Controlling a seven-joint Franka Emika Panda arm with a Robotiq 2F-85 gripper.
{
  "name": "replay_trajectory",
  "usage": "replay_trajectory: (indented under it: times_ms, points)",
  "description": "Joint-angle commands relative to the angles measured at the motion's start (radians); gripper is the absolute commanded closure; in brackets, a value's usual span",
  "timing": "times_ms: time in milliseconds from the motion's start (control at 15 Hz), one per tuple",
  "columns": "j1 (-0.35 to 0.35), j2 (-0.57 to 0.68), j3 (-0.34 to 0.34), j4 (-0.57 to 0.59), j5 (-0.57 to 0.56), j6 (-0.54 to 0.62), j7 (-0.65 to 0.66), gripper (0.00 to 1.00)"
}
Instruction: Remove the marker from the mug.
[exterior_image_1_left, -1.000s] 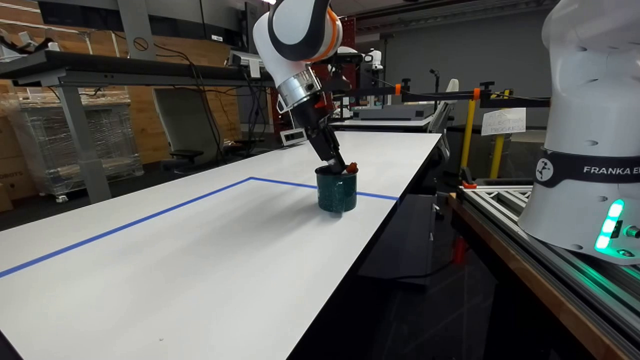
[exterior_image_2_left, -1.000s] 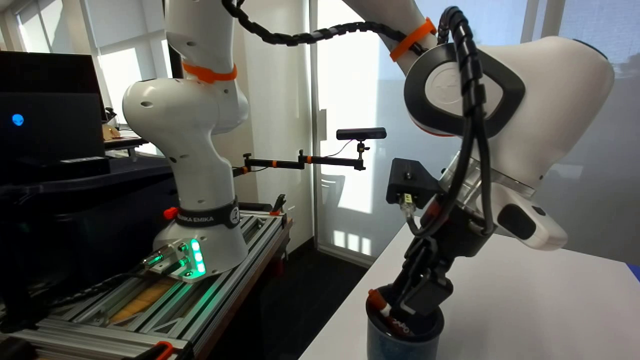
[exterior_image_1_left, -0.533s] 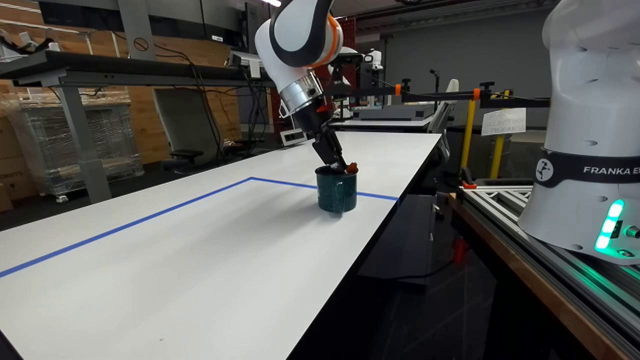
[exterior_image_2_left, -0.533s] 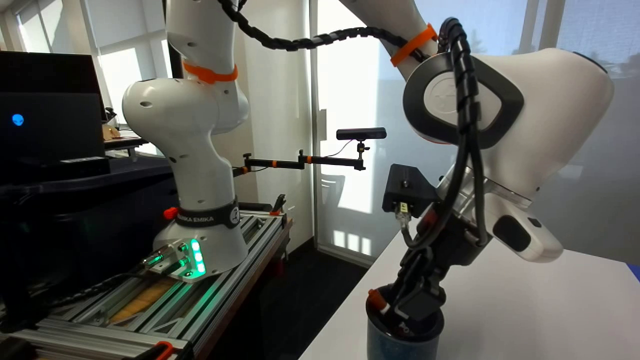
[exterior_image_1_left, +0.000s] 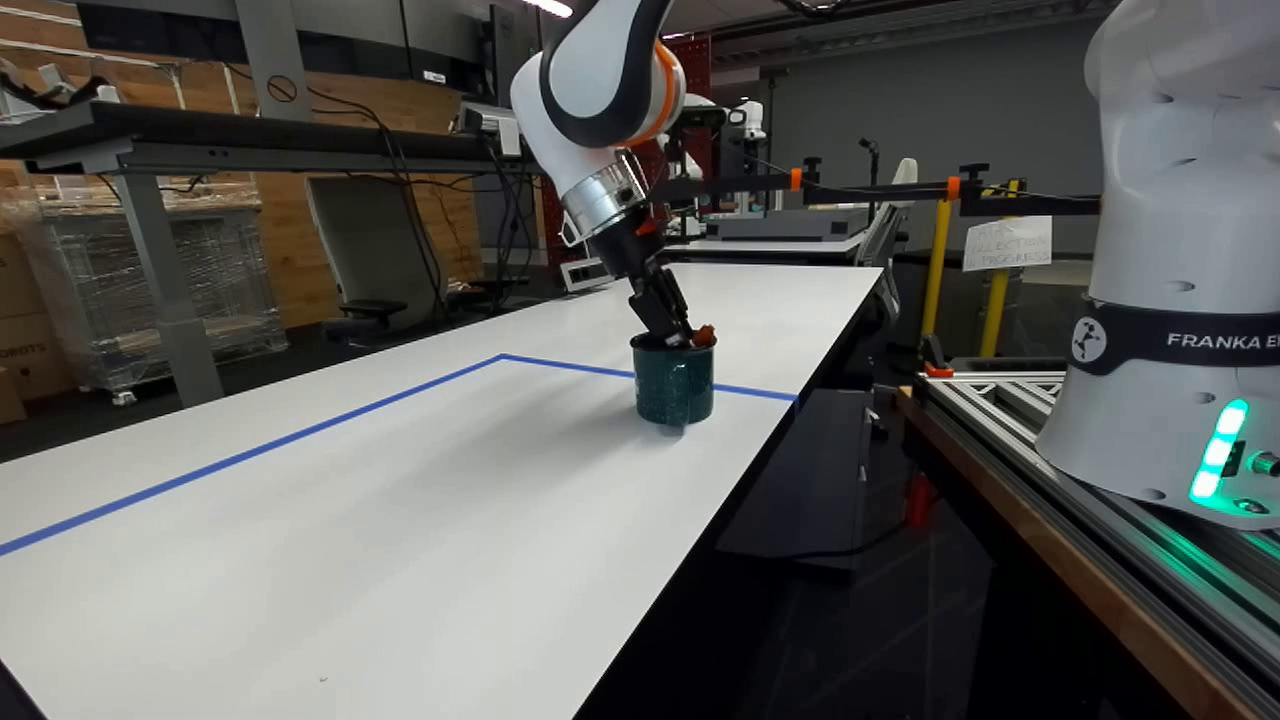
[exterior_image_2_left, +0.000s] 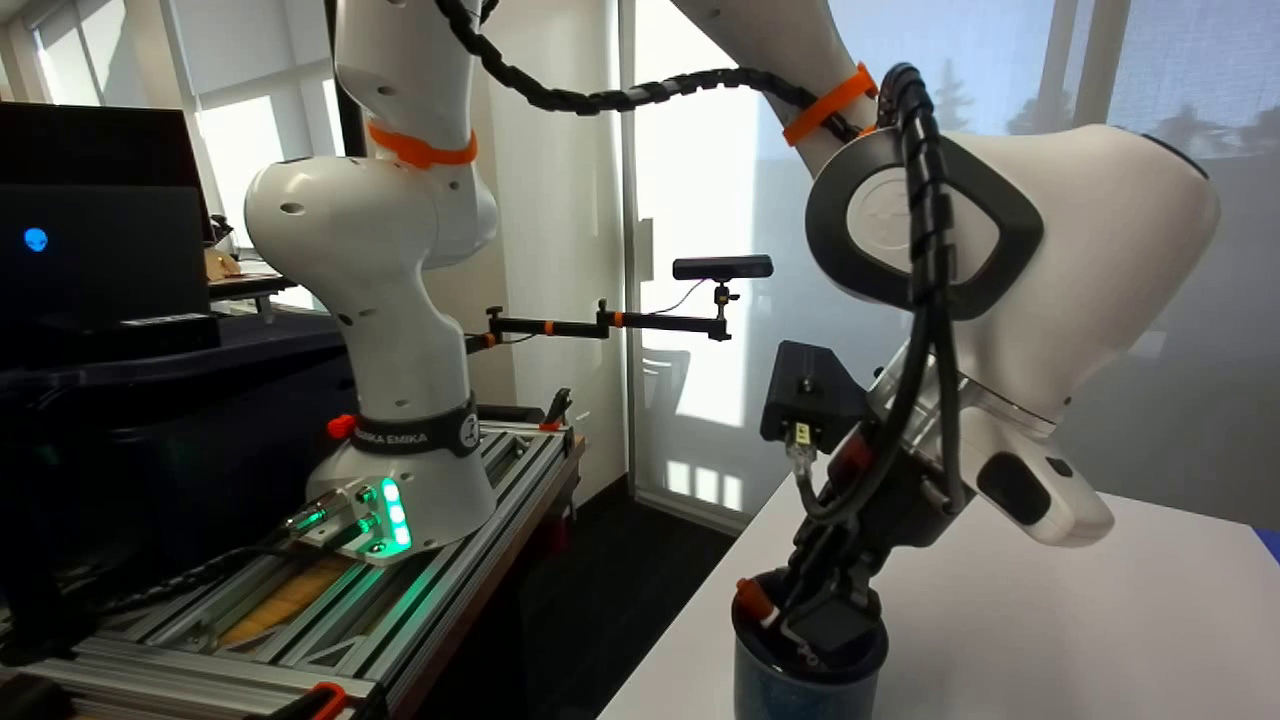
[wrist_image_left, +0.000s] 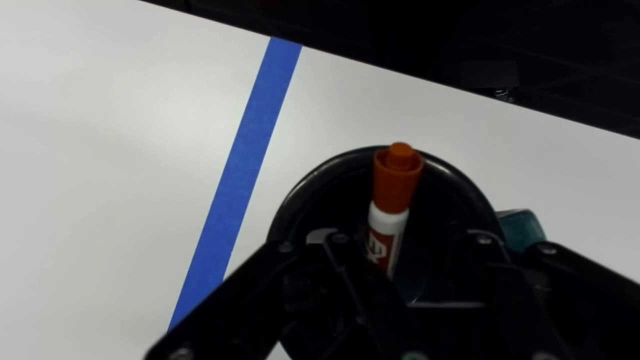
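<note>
The mug (exterior_image_1_left: 674, 388) is dark teal and stands upright on the white table; it also shows in an exterior view (exterior_image_2_left: 805, 692), and its dark rim in the wrist view (wrist_image_left: 298, 196). The marker (wrist_image_left: 392, 192) leans inside the mug, its red-orange end at the rim; that end shows in both exterior views (exterior_image_1_left: 705, 336) (exterior_image_2_left: 754, 602). Its lower part is hidden by the mug and a finger. My gripper (wrist_image_left: 403, 242) is tilted, with its fingertips in the mug's mouth (exterior_image_1_left: 681, 338) (exterior_image_2_left: 812, 628). The fingers are apart, the marker between them, closer to the left finger in the wrist view. Whether they touch is unclear.
The white table (exterior_image_1_left: 400, 520) carries a blue tape line (exterior_image_1_left: 300, 430), which passes beside the mug. The table's edge lies close to the mug on the robot base's (exterior_image_1_left: 1180, 400) side, with a dark gap beyond. The mug's handle (wrist_image_left: 522, 230) sticks out at right in the wrist view.
My gripper has dropped and shifted slightly, so its fingers sit a little deeper in the mug; the upper arm has lowered. The marker and mug look unmoved.
</note>
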Motion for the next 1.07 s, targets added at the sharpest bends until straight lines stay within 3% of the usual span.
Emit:
replay_trajectory:
  times_ms: [0,133,200,533,933,1000]
  points:
    - [-0.005,0.018,0.006,0.014,0.004,0.012,0.014,0.87]
    - [-0.006,0.007,0.007,0.011,0.006,0.013,0.007,1.0]
    - [-0.007,-0.003,0.008,0.008,0.008,0.008,0.002,0.96]
    - [-0.01,-0.102,0.004,-0.012,0.017,-0.068,-0.009,0.95]
    - [-0.015,-0.247,-0.006,0.039,0.038,-0.339,-0.014,0.95]
    - [-0.014,-0.279,-0.008,0.039,0.049,-0.321,0.009,0.95]
